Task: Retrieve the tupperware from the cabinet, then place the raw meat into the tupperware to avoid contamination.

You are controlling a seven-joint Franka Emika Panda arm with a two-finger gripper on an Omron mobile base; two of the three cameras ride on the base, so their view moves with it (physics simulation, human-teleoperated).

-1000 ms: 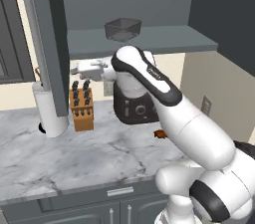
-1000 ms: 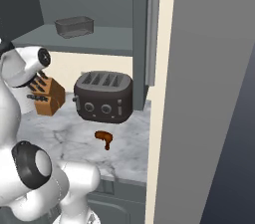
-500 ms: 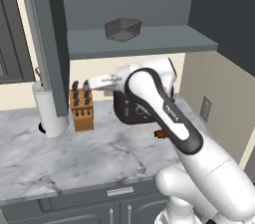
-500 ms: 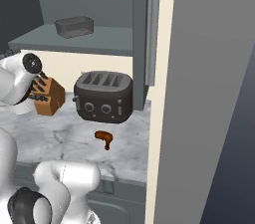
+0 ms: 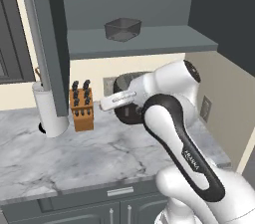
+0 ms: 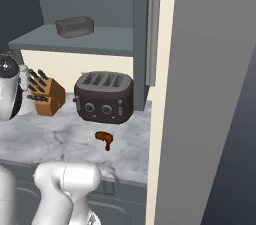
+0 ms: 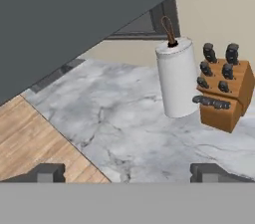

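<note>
Swung lower beneath tupperware since before, gripper spread wide, empty; likely light, rigid—grip by rim.

counter: grey marble | paper towel roll: upright, just beside knife block | hand: fingertips wide apart, empty

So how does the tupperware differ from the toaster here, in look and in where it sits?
The tupperware is a small translucent grey box, open at the top; the toaster is larger, opaque black, with four slots and round knobs. The tupperware sits up on the cabinet shelf, while the toaster stands below on the marble counter, near the raw meat. Both stand upright and untouched.
</note>
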